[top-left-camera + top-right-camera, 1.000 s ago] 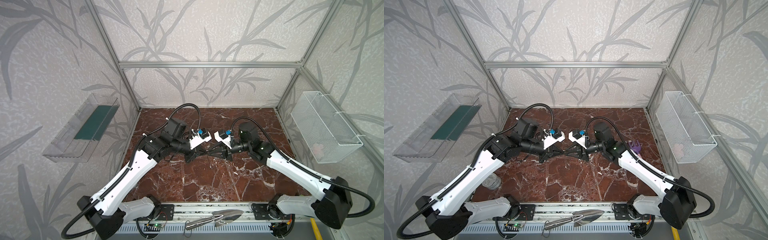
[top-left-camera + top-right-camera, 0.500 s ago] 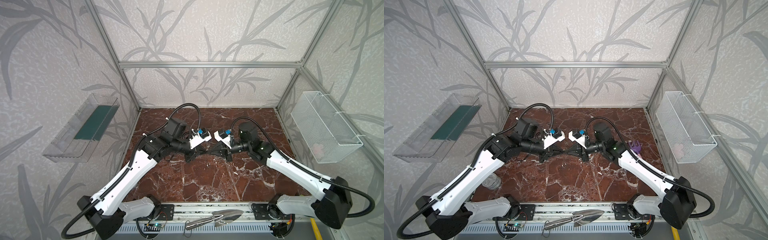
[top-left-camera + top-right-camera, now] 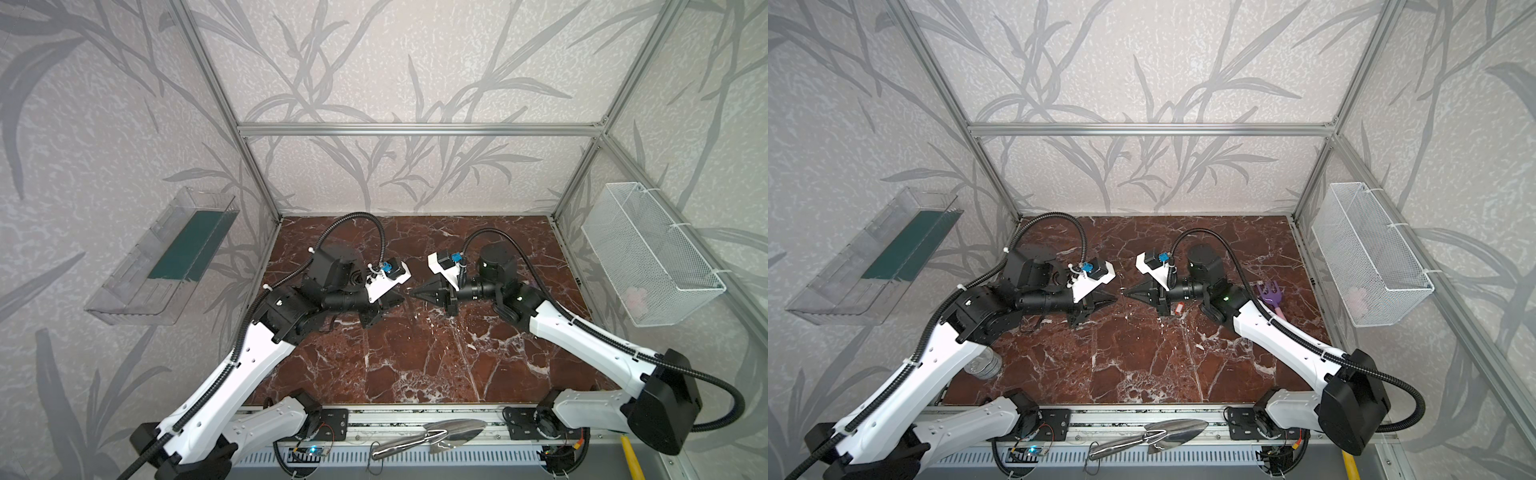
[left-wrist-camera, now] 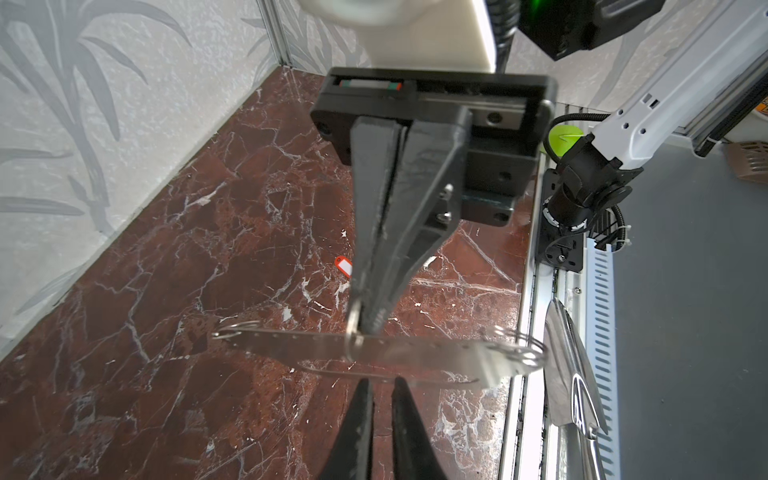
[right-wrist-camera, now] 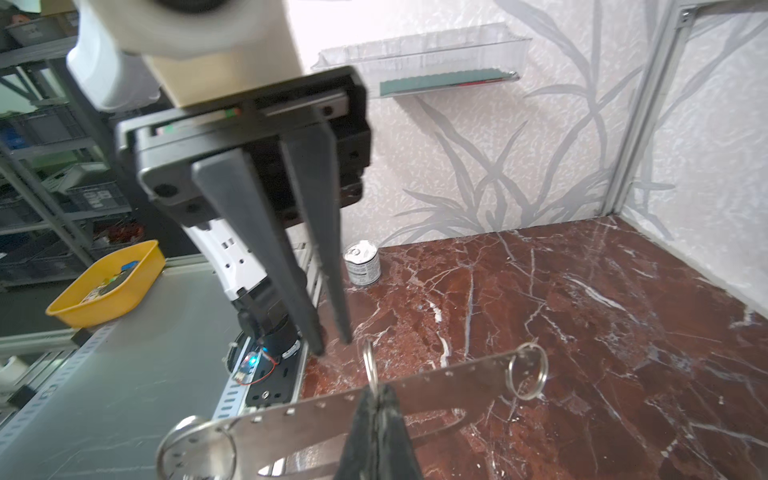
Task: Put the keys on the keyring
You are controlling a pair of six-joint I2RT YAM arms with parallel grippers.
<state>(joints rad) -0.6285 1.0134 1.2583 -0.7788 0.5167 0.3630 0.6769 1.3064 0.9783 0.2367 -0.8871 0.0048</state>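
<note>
The keys, a flat grey plate with a row of small holes and steel split rings, hang in the air between my two grippers. My right gripper is shut on the plate's edge where the middle ring passes through; it shows from the left wrist view as the right gripper. My left gripper faces it with its jaws a little apart, tips just short of the plate and nothing between them. In both top views the left gripper and right gripper face tip to tip with a small gap between them. The keyring, a small red tag, lies on the marble under the right gripper.
A shiny steel trowel lies on the front rail. A tin can stands at the table's front left by the left arm. A purple toy fork lies near the right wall. A wire basket and clear shelf hang on the side walls.
The left gripper's jaws have parted a little and no longer pinch the plate. The right gripper's jaws have closed fully. The left arm has drawn back to the left; the right arm has stayed nearly in place.
</note>
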